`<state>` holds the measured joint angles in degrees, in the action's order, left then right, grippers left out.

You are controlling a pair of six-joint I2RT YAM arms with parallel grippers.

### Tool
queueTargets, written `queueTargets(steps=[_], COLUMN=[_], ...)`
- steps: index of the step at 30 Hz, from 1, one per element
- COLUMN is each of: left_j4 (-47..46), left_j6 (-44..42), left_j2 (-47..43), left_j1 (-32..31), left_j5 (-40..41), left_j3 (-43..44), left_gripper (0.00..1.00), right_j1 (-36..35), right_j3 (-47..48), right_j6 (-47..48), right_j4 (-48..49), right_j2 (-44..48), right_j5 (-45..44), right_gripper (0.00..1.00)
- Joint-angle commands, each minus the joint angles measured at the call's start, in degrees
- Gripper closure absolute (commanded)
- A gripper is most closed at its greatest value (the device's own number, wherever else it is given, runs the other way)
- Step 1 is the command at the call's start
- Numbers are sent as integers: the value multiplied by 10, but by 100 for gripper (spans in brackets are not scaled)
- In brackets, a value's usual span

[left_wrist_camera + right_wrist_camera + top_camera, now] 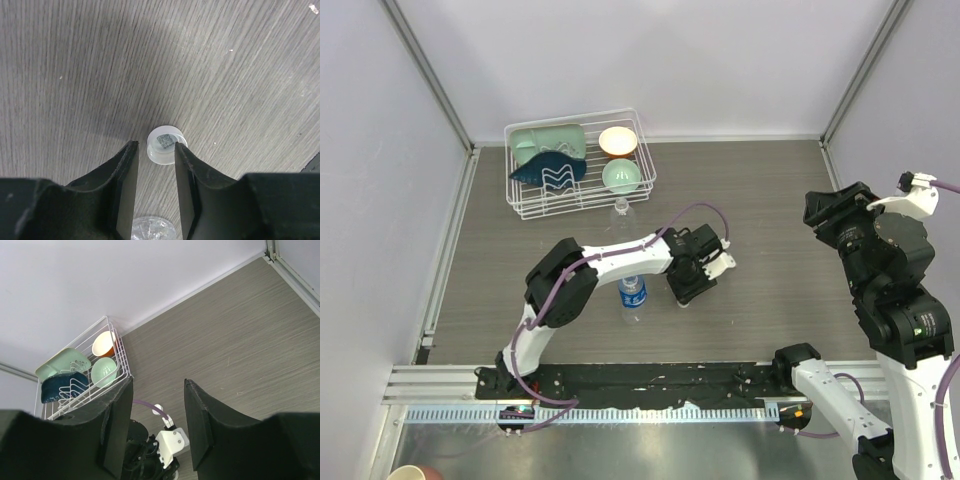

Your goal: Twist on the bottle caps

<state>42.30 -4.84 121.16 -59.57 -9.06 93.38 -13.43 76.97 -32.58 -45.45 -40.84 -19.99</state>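
A white bottle cap with a small square code on top lies on the table. My left gripper is open just above it, the cap at the fingertips and touching the right one. In the top view the left gripper partly hides this cap. The blue-label bottle stands uncapped just left of it. The plain bottle stands by the rack. My right gripper is open and empty, raised high at the right. A small white round thing sits behind the purple cable; I cannot tell whether it is the other cap.
A white wire dish rack at the back holds pale green and cream bowls and a dark blue dish. A clear round thing shows between my left fingers at the frame's bottom edge. Walls close off the back and both sides.
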Motion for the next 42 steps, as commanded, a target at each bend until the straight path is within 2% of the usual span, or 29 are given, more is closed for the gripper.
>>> queueTargets(steps=[1,6,9,10,17,19,24,25,28,29,33,35,38,39,40,42], left_j4=[-16,-21,-21,-21,-10,9,2,-10,-32,-19,-1,-55,-125,-128,-129,-136], left_j6=[0,-5,-8,-9,-10,-15,-20,-26,-46,-63,-123,-160,-222,-246,-249,-206], left_j2=[21,28,29,30,19,-11,-151,-218,-325,-341,-426,-504,-599,-611,-618,-610], left_j1=[-1,-1,-1,-1,-1,-1,0,0,-1,-1,19,19,19,19,19,19], left_j5=[-7,-6,-9,-9,-4,18,111,133,164,199,246,249,185,133,117,106], left_j3=[7,1,2,2,17,33,59,51,4,-3,-50,-81,-126,-135,-142,-137], left_gripper=[65,74,90,100,100,100,100,100,100,100,100,100,100,100,100,100], right_j1=[-3,-2,-1,-2,-2,-2,-2,-2,-2,-1,-2,-1,-2,-6,-12,-34], right_j3=[6,13,16,17,20,18,-13,-18,-38,-51,-103,-148,-217,-229,-238,-256], right_j6=[16,19,19,19,16,8,-44,-69,-127,-143,-229,-291,-374,-387,-398,-430], right_j4=[24,23,22,22,22,24,46,58,97,108,189,251,372,426,450,518], right_j2=[4,2,0,-1,-5,-7,-17,-24,-37,-48,-58,-59,-62,-67,-71,-90], right_j5=[1,6,11,12,12,12,49,59,127,143,234,284,352,363,382,398], right_gripper=[49,50,51,51,53,53,50,48,45,44,36,34,31,30,28,22])
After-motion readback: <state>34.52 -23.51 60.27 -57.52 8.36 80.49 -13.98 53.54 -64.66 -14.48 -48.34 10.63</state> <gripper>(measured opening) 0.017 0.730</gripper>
